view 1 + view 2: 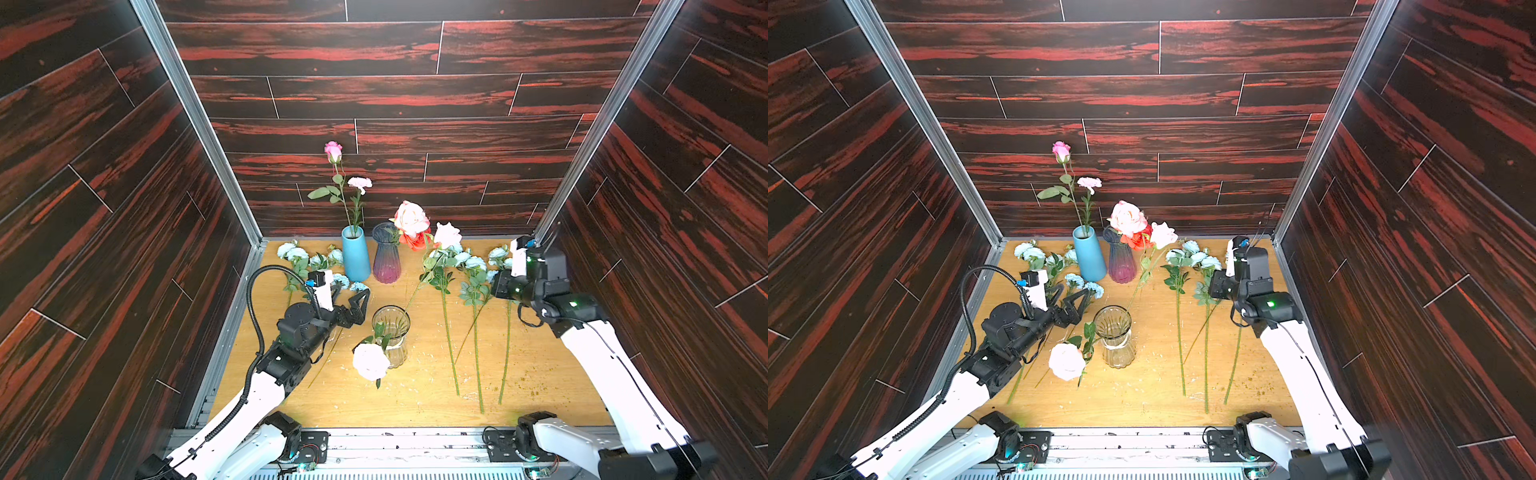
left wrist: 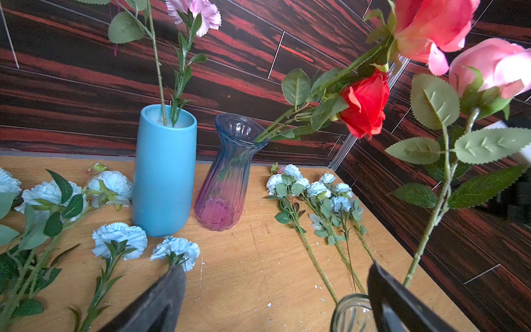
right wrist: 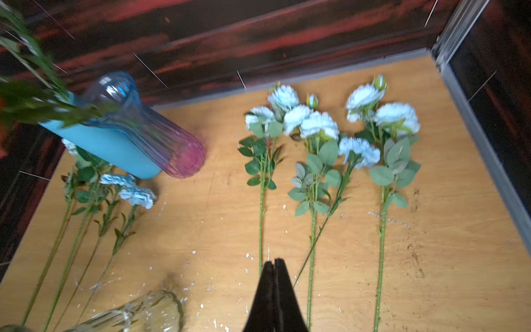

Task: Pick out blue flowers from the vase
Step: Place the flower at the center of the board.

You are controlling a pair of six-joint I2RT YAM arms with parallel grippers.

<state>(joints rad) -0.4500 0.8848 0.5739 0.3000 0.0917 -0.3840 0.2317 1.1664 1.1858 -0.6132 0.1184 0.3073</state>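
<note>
1. Risk: the left end effector [image 1: 360,306], spread wide beside the clear vase [image 1: 391,334], could tip it or snag a rose stem if swung across.
2. The left arm reaches forward. The right end effector [image 3: 274,266], pinched shut on nothing, hovers above the table.
3. The blue flowers [image 1: 473,264] lie in two groups on the table [image 1: 540,374].

The place is a robot test booth in a lab, not a home or shop. Dark red-and-black wood-grain wall panels [image 1: 395,83] close in a small scuffed plywood counter [image 1: 415,395] on three sides, joined at the corners by bare aluminium posts [image 1: 195,120]. A left arm [image 1: 232,415] and a right arm [image 1: 602,365], both white, stand on a metal rail [image 1: 415,440] at the counter's near edge (a black cable hose [image 1: 249,299] loops loose). Vases [image 1: 390,332] and artificial flowers [image 1: 473,266] are the only props.
</note>
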